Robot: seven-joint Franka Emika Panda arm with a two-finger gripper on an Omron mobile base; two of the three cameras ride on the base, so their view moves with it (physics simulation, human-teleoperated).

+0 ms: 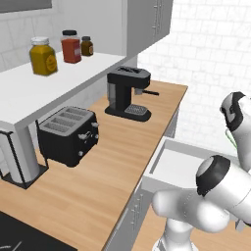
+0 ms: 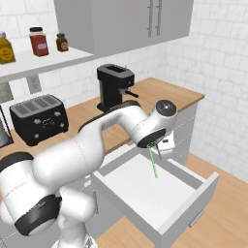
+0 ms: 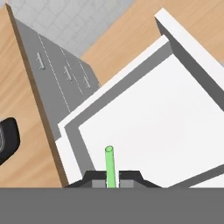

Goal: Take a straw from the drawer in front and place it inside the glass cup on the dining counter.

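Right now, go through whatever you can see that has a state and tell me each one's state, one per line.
drawer: pulled open, pale inside bare.
straw: pinched at its top, hanging upright over the open drawer, clear of its floor.
gripper: shut on the straw, above the drawer.
upper cabinet doors: closed.
toaster: slots empty.
three jars on the shelf: lids on.
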